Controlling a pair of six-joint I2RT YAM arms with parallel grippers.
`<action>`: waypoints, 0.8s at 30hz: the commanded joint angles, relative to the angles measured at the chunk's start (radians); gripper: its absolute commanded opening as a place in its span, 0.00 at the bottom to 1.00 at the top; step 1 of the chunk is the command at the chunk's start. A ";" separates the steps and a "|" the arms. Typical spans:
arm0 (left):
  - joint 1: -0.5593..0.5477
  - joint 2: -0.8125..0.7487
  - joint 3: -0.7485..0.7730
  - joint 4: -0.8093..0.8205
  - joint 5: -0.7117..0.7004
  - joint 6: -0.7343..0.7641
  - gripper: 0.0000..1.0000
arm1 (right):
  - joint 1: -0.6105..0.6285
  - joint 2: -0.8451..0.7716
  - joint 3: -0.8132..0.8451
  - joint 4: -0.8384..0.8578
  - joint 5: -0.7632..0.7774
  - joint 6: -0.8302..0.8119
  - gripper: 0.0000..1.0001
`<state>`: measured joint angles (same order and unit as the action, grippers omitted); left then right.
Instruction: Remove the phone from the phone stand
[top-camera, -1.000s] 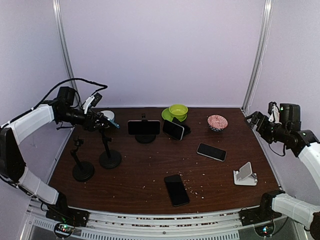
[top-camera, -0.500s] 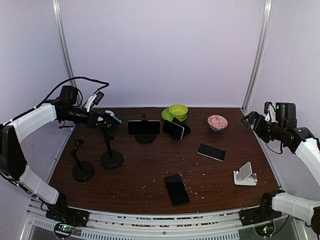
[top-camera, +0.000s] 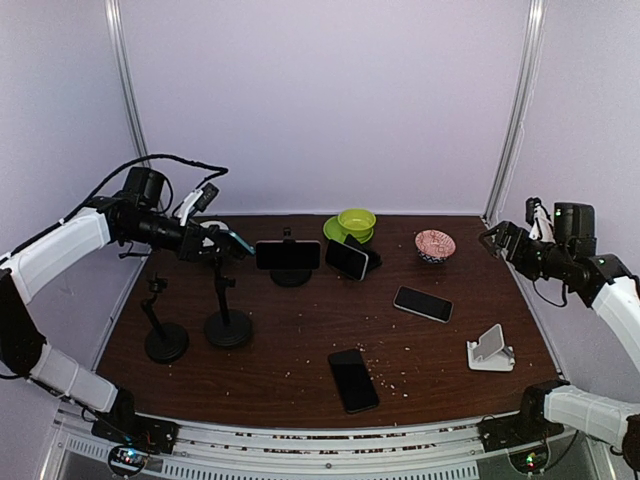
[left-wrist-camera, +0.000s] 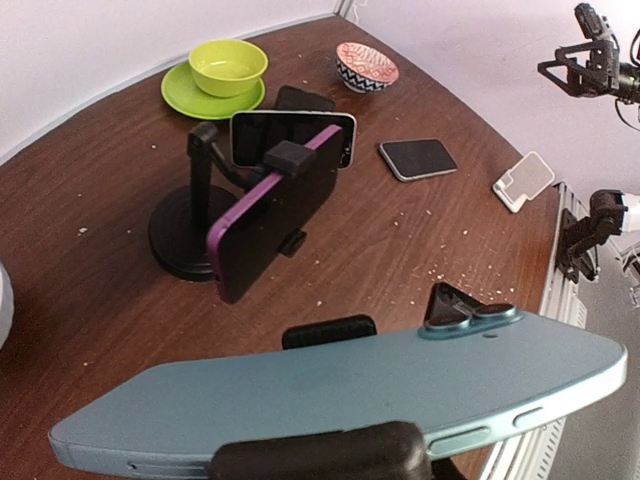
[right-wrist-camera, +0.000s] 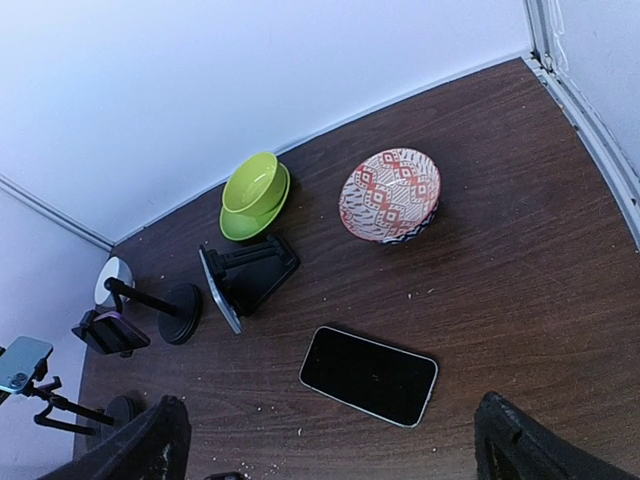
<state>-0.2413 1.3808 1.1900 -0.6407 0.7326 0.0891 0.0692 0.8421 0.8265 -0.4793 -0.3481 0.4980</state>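
Left gripper (top-camera: 220, 240) is clenched across the light-blue phone (left-wrist-camera: 350, 385), which sits at the head of the tall phone stand (top-camera: 221, 298). Lift straight up with the phone level, so the stand does not tip. Right gripper (top-camera: 493, 240) is spread, empty, well apart.

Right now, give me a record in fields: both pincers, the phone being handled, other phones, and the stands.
Left pincer: shut on light blue phone, over tall black pole stand
Right pincer: open, empty
Clamped phone: purple-edged phone in black round-base stand
Propped phone: dark phone beside the green bowl
Flat phones: black phone near front edge; black phone right of centre
Empty stands: white folding stand; short black pole stand
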 joint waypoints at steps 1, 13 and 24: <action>-0.062 -0.080 0.075 0.020 -0.002 -0.038 0.09 | 0.029 -0.027 0.010 0.039 -0.048 -0.036 1.00; -0.216 -0.134 0.120 0.018 -0.122 -0.103 0.00 | 0.244 -0.031 0.067 0.050 -0.010 -0.102 1.00; -0.369 -0.128 0.171 0.019 -0.250 -0.186 0.00 | 0.486 -0.032 0.135 0.007 0.152 -0.201 1.00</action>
<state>-0.5724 1.2881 1.2850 -0.7280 0.5129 -0.0425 0.4870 0.8207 0.9199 -0.4610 -0.2935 0.3470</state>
